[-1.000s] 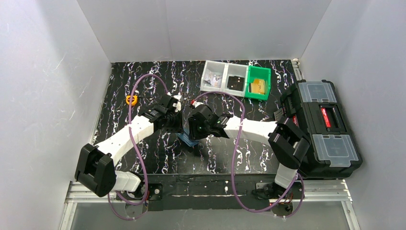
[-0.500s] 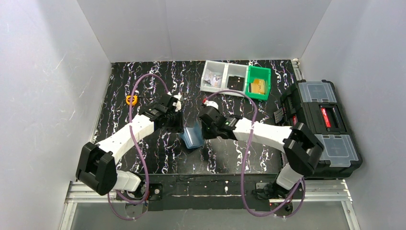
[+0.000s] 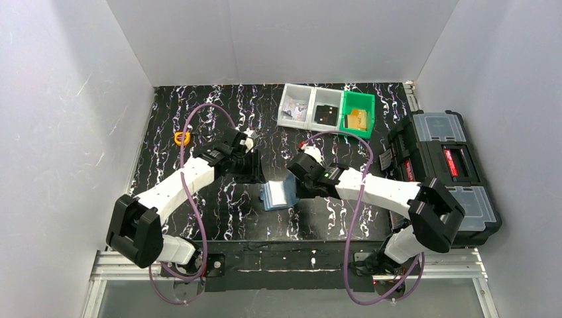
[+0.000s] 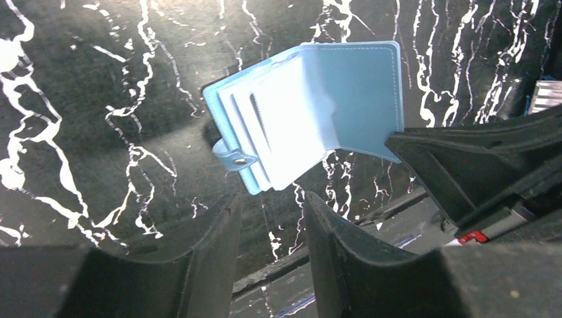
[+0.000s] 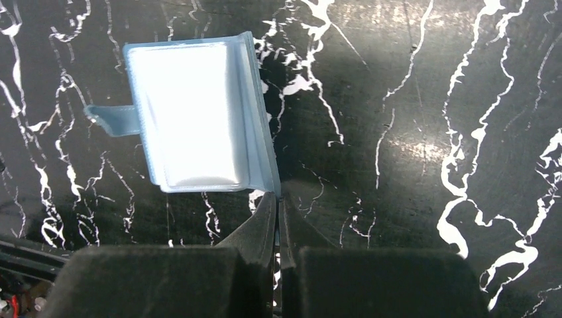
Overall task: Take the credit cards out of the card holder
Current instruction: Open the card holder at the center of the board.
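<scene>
The right gripper (image 5: 275, 202) is clamping one cover edge of the card holder (image 5: 189, 132), evidently to keep it spread open, while the left gripper (image 4: 272, 222) is hovering alongside, released and empty.

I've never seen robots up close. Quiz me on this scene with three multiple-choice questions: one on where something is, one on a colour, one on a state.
1. Where does the black toolbox stand?
A. far right
B. far left
C. in the middle

2. What colour is the card holder?
A. red
B. light blue
C. yellow

3. How is the card holder?
A. snapped shut
B. open, pinched by the right hand
C. open, pinched by the left hand

Answers:
1 A: it sits far right in the top view.
2 B: both wrist views show it pale blue.
3 B: its card slots show, the right hand grips its edge, and the left hand stands open, apart from it.
</scene>
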